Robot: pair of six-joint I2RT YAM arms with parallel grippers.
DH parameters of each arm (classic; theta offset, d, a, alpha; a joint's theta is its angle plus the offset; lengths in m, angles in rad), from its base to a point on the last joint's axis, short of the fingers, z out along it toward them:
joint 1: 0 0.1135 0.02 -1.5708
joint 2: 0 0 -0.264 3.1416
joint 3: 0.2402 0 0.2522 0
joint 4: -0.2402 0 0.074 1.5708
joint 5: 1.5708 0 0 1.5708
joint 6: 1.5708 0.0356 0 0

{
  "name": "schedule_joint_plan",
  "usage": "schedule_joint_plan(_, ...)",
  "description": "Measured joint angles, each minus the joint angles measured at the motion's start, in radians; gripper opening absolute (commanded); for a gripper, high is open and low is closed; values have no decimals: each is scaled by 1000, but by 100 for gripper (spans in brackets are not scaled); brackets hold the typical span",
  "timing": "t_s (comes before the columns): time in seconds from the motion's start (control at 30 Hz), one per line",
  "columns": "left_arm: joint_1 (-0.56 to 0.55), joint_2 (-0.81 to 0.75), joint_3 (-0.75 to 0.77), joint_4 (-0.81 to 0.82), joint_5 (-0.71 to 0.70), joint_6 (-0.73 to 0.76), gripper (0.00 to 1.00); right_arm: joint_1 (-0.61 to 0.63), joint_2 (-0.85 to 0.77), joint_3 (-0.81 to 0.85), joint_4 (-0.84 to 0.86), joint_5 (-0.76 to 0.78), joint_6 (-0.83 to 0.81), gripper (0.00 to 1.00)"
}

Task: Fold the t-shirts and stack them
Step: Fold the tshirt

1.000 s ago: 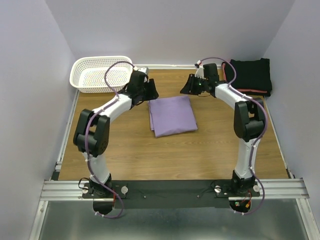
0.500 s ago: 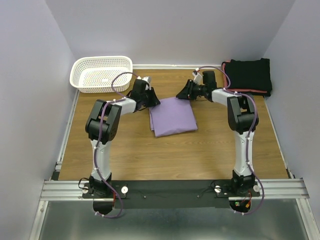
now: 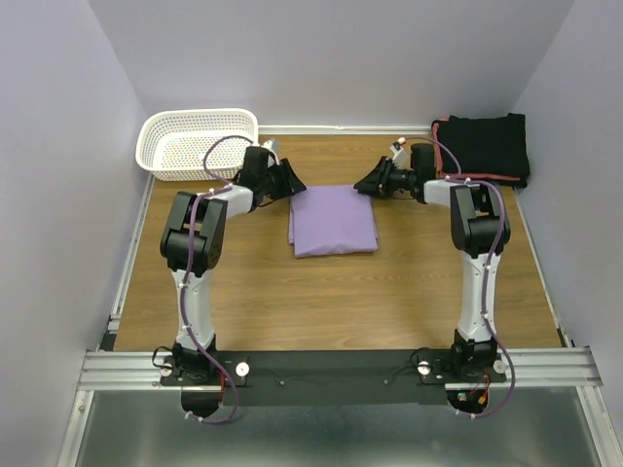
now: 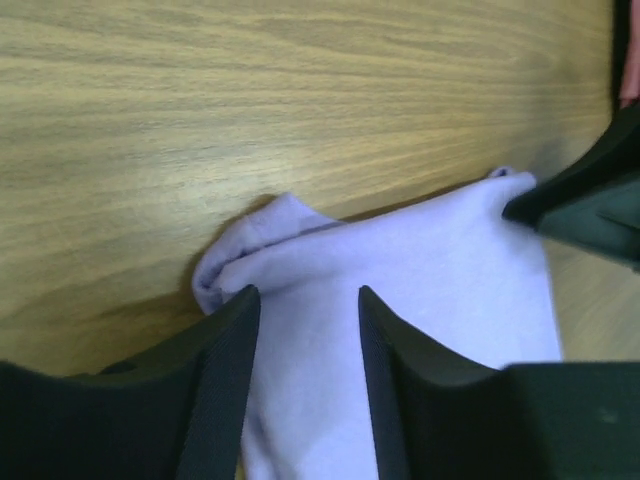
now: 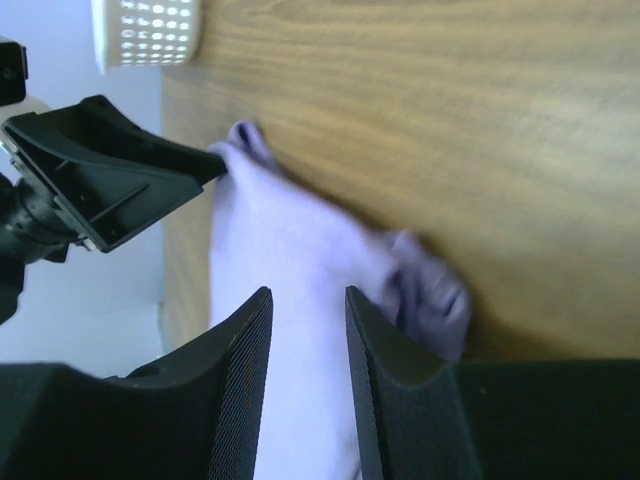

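Note:
A folded lavender t-shirt [image 3: 333, 220] lies flat on the wooden table, mid-field. My left gripper [image 3: 292, 185] sits low at its far left corner and my right gripper [image 3: 362, 184] at its far right corner, the two pointing at each other. In the left wrist view, the left gripper [image 4: 307, 292] has its jaws apart over the shirt [image 4: 440, 260], with cloth showing in the gap. The right gripper [image 5: 307, 292] also straddles the shirt [image 5: 280, 230], jaws apart, beside a bunched corner. Folded black t-shirts [image 3: 484, 146], one with a coral-red edge, are stacked at the far right.
A white mesh basket [image 3: 200, 141] stands at the far left corner of the table. Light walls close in the table on three sides. Bare wood lies between the shirt and the arm bases along the near rail [image 3: 336, 365].
Both grippers dropped onto the shirt's far corners. The shirt, skewed before, now lies squarer and slightly farther back. The left jaws narrowed, then widened a little.

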Motion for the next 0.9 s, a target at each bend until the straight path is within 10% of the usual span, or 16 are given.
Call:
schedule_joint_plan(0.2,-14,-222,-108,-24,-11,-13,64,-1,-216,-193,75,-12,85,47)
schedule_joint_plan(0.47,-136,-543,-308,0,-37,-6,28,34,-501,-491,194,-85,109,42)
schedule_joint_plan(0.9,-167,-401,-545,-59,2,-29,11,-11,-322,-704,190,-175,11,33)
